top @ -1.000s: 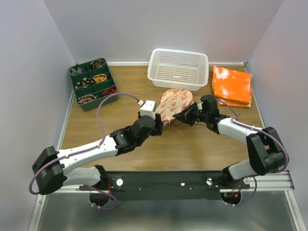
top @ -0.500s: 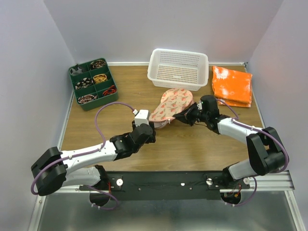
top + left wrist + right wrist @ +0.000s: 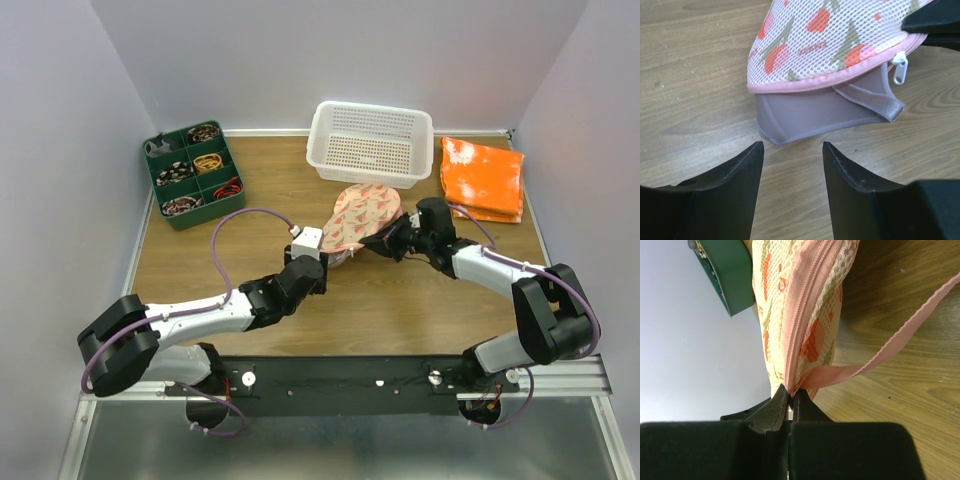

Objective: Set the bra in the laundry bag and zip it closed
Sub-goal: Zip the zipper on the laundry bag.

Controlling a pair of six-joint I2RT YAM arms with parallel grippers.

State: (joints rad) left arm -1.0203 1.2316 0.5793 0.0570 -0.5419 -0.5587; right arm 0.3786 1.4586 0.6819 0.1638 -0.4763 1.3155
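The pink fruit-print laundry bag (image 3: pixel 362 215) lies mid-table, its mesh lid raised; it also shows in the left wrist view (image 3: pixel 840 40) and the right wrist view (image 3: pixel 802 315). The taupe bra (image 3: pixel 815 117) sticks out under the lid's zipper rim, near the white zipper pull (image 3: pixel 900 70). In the top view the bra (image 3: pixel 338 260) shows at the bag's near end. My left gripper (image 3: pixel 790 152) is open and empty, just short of the bra; in the top view (image 3: pixel 322 268) it sits at the bag's near-left end. My right gripper (image 3: pixel 790 392) is shut on the bag's rim at its right end (image 3: pixel 393 240).
A white perforated basket (image 3: pixel 370 143) stands behind the bag. An orange-and-white folded cloth (image 3: pixel 482 178) lies at the back right. A green compartment tray (image 3: pixel 192 173) of small items sits at the back left. A pink strap (image 3: pixel 900 340) trails over the wood.
My left gripper drew back from the bag toward the near left, then came forward to its near end again. The right gripper has held the bag's rim without moving.
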